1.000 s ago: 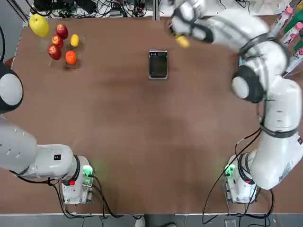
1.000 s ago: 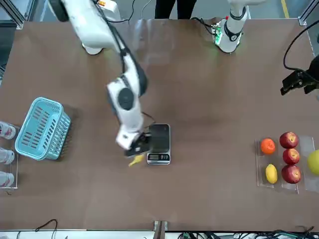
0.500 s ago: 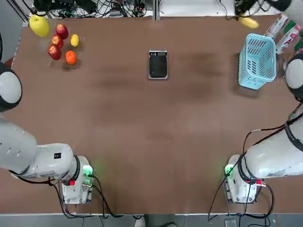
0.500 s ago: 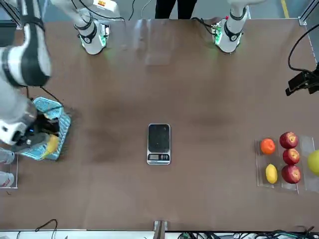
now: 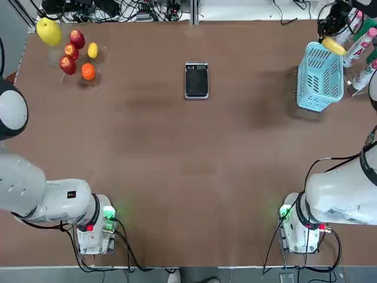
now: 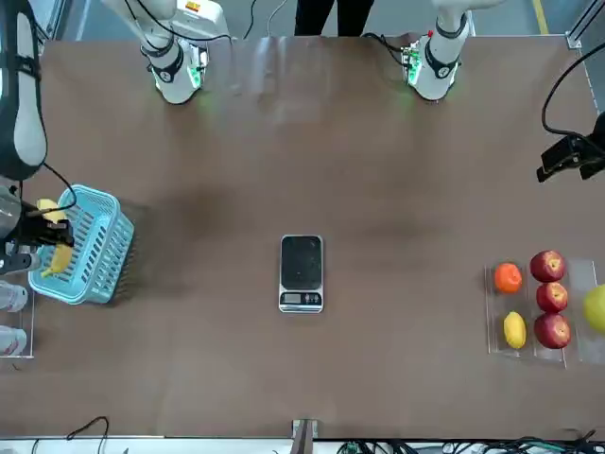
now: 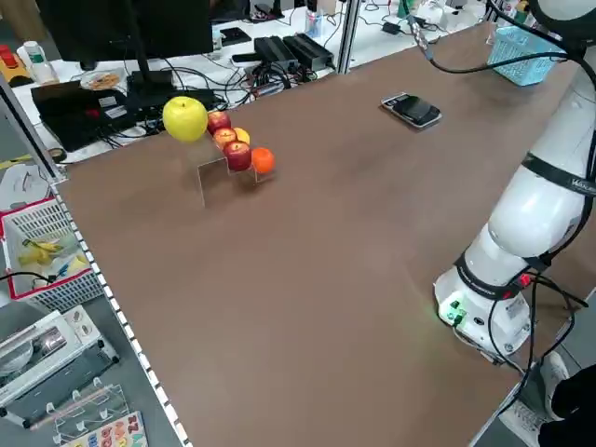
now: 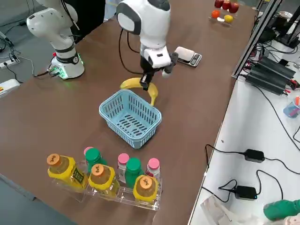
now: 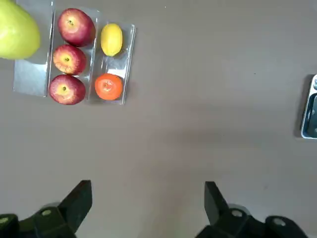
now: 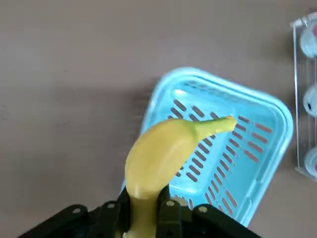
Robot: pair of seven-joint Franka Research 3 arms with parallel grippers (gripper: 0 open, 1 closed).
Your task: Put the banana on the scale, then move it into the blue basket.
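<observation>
My right gripper [image 8: 149,82] is shut on the middle of the small yellow banana [image 8: 137,86] and holds it just above the light blue basket [image 8: 131,117] at the table's right. The wrist view shows the banana [image 10: 166,153] over the basket [image 10: 233,163], with the right gripper [image 10: 143,207] below it. From overhead the banana [image 5: 333,46] is over the basket's [image 5: 320,79] far end. The black scale [image 5: 197,79] lies bare in the far middle of the table. My left gripper [image 9: 146,203] hangs open, high over the table's left side.
A clear tray [image 5: 94,76] at the far left holds red apples, an orange and a lemon [image 5: 92,50], with a large yellow-green fruit [image 5: 48,30] beside it. A rack of bottles [image 8: 103,178] stands right behind the basket at the table's right edge.
My right arm has swung right from beside the scale, carrying the banana, and now holds it over the basket. The left arm has stayed put.
</observation>
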